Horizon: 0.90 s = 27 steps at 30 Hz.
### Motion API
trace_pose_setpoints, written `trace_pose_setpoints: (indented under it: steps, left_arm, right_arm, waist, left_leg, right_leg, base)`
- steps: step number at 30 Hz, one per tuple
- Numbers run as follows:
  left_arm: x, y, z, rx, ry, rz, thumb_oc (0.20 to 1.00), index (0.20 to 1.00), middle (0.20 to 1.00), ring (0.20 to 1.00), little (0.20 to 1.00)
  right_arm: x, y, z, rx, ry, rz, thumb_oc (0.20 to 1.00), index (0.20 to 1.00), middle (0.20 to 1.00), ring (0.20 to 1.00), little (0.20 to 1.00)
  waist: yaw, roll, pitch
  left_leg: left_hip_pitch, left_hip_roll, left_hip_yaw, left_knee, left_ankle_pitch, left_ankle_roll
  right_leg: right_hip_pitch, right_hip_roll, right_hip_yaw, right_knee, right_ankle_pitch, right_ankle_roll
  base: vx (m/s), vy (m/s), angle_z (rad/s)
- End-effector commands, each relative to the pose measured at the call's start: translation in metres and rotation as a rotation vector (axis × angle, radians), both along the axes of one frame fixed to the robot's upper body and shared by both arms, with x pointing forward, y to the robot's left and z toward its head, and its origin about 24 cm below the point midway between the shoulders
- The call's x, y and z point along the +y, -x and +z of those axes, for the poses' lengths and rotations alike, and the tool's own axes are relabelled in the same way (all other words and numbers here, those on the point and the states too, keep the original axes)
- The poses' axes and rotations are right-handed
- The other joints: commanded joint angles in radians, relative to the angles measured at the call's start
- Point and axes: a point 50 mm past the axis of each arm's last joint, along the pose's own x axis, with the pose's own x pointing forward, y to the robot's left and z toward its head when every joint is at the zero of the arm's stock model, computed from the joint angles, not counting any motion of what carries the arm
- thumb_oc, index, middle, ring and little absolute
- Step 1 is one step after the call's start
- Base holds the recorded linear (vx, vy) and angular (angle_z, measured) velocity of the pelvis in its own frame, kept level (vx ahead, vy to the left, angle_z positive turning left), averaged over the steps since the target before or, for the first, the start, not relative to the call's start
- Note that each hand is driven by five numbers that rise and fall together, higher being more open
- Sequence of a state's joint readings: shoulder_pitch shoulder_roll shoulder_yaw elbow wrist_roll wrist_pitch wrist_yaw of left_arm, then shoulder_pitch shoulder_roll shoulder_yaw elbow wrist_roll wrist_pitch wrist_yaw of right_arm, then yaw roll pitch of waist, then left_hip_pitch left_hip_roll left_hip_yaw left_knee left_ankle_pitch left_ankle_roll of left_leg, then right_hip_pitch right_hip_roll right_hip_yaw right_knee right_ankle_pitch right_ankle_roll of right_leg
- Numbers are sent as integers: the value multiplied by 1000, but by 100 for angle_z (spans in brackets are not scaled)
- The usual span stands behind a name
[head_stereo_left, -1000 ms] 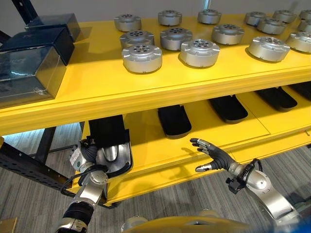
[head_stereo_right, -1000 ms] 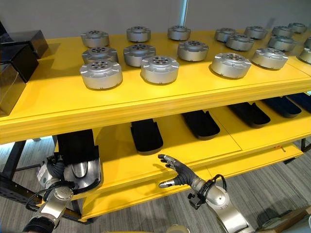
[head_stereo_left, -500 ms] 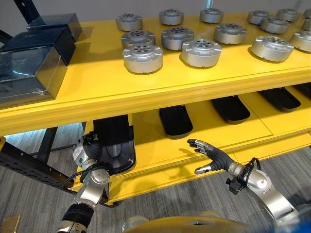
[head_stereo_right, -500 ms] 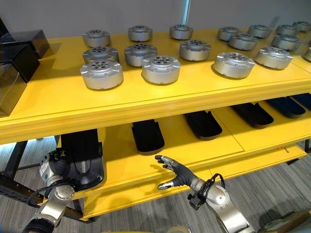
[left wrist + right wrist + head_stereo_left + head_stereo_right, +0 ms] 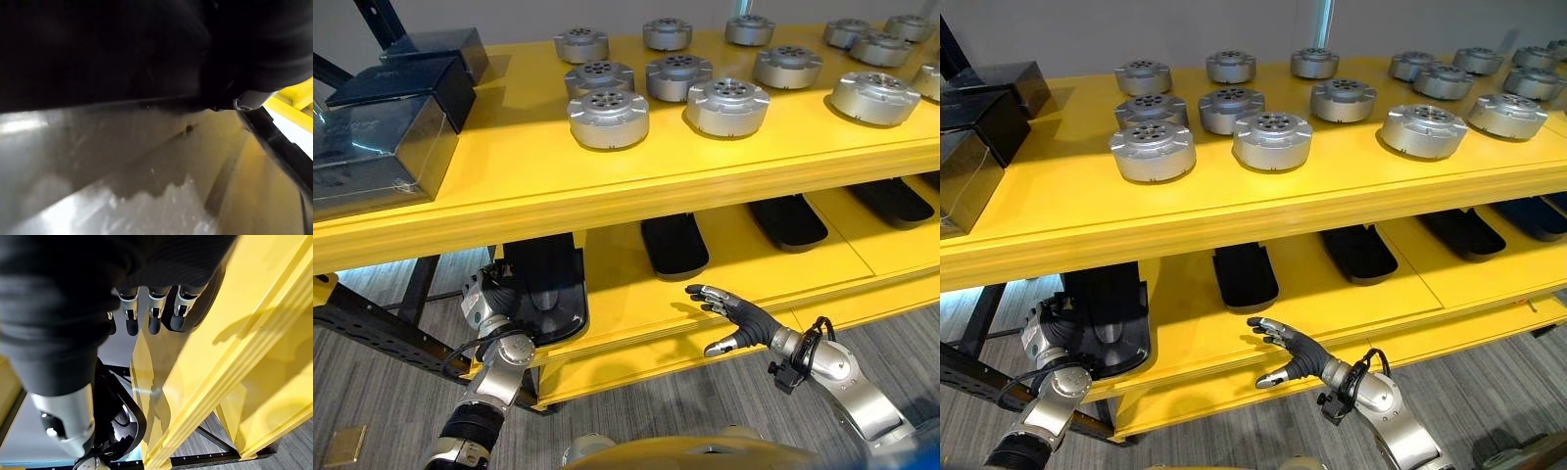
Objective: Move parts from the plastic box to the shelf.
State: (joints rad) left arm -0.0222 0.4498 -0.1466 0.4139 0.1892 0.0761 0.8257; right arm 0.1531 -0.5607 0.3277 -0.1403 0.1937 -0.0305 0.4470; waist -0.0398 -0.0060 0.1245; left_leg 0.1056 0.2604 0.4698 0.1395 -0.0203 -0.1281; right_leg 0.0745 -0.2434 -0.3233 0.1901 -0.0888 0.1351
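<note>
My left hand (image 5: 487, 305) is at the left end of the yellow lower shelf (image 5: 626, 304), holding a black moulded part (image 5: 548, 289). Its fingers are hidden behind the part. In the left wrist view a shiny grey surface (image 5: 122, 171) lies just past the dark cover. My right hand (image 5: 739, 318) hovers open over the lower shelf's front edge, palm facing sideways, holding nothing; its straight fingers (image 5: 154, 316) show in the right wrist view.
Several round silver parts (image 5: 609, 117) stand on the top shelf (image 5: 509, 176). Dark plastic boxes (image 5: 382, 137) sit at its left end. More black moulded parts (image 5: 674, 245) (image 5: 788, 221) lie along the lower shelf. A black metal frame (image 5: 372, 328) stands left of the shelf.
The camera has shifted a little. The black part in my left hand has been raised a little. My right hand has drifted slightly left, still open.
</note>
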Motion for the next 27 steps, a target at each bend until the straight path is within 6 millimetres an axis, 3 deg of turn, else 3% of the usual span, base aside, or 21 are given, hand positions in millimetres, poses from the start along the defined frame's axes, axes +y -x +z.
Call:
trace_pose_setpoints:
  steps: [1,16,27]
  left_arm:
    - [10,-32,41,-154,-95,-34,200,200,200,200,200]
    - [-2,-37,50,-193,-31,-103,200,200,200,200,200]
    - [-8,-28,62,-224,15,-189,200,200,200,200,200]
  right_arm:
    - [16,-14,33,-180,-76,39,1000,1000,1000,1000,1000]
    - [16,-21,33,-198,-76,-14,1000,1000,1000,1000,1000]
    - [8,-24,32,-216,-76,-68,1000,1000,1000,1000,1000]
  waist:
    - [6,-8,5]
    - [18,-9,10]
    - [43,-7,18]
  left_leg:
    - [-27,4,-123,35,-4,16]
    - [-24,0,-127,25,-5,17]
    - [-20,2,-136,-30,23,9]
  right_leg:
    - [9,-9,3,27,-27,26]
    - [10,-5,-1,17,-23,23]
    - [17,-1,-19,-9,-14,22]
  base:
    - [-47,-19,5]
    - [-27,-20,1]
    - [-50,-10,3]
